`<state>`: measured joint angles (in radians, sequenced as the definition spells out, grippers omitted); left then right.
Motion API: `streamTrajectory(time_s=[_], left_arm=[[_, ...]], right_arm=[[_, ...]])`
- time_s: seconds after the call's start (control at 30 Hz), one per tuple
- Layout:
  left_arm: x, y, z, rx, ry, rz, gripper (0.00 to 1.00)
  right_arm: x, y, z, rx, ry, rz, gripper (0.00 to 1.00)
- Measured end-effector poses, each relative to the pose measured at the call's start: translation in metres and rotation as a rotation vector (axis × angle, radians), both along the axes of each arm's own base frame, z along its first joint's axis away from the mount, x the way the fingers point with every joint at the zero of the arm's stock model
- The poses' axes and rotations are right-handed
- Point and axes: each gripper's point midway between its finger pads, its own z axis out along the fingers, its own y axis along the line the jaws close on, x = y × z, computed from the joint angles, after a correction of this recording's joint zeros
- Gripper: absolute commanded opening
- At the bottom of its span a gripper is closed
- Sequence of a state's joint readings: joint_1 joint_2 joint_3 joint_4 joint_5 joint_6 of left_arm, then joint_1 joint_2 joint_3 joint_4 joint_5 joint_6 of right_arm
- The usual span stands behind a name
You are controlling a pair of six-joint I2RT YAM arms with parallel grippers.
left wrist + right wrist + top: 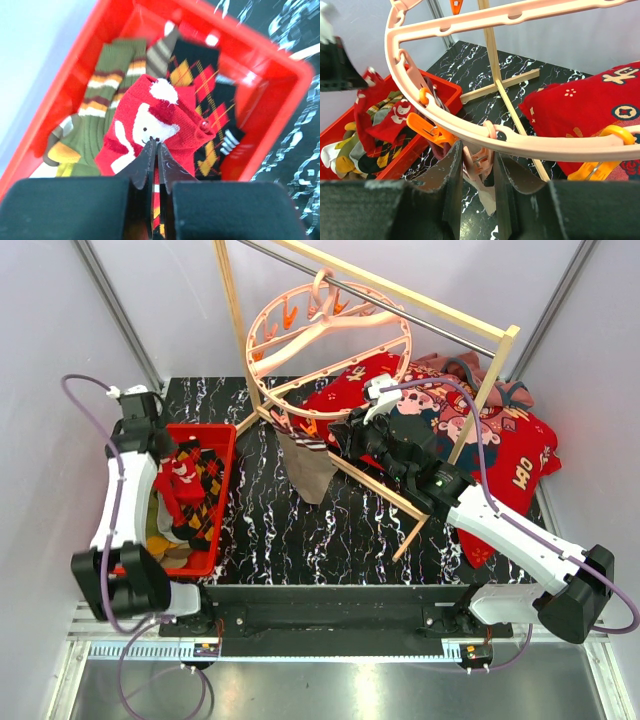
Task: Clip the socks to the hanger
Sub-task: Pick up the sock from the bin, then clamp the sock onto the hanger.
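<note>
My left gripper (pixel 170 462) (pixel 154 143) is shut on a red sock with a white pattern (pixel 180 490) (pixel 150 120) and holds it over the red bin (pixel 226 455). Argyle (pixel 202 80) and olive striped (pixel 107 85) socks lie in the bin. The salmon-pink ring hanger (pixel 249 340) (pixel 530 137) hangs from the rack. My right gripper (pixel 342 440) (pixel 477 150) is shut on a pink clip (pixel 480 160) under the ring's near edge. A grey-taupe sock (pixel 312 470) (pixel 490 195) hangs below that clip.
The pale wooden rack frame (pixel 395 498) stands across the marbled table. A big red printed cloth (pixel 505 455) lies at the back right. An orange clip (pixel 427 130) hangs just left of my right gripper. Grey walls close in the sides.
</note>
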<state>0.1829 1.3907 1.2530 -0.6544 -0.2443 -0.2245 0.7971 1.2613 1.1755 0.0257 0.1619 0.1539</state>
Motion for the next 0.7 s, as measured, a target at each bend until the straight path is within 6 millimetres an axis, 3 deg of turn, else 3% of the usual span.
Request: streamTrajectory(time_s=[0.17,0.33,0.53,0.7], left_arm=[[-0.010,-0.009,0.049,0.015,-0.174,-0.034,0.00],[-0.024,-0.046,0.092,-0.015,-0.357,-0.164,0.00],[-0.040,-0.124,0.144,-0.109,-0.557,-0.446,0.00],[-0.061,-0.184,0.167,-0.198,-0.654,-0.663,0.00]], right_arm=[[0.000,0.000,0.000,0.000,0.000,0.000,0.00],[0.000,0.000,0.000,0.001,0.001,0.002,0.00],[-0.002,0.003,0.000,0.014,0.011,0.015,0.00],[-0.004,0.004,0.000,0.033,0.028,0.021,0.00]])
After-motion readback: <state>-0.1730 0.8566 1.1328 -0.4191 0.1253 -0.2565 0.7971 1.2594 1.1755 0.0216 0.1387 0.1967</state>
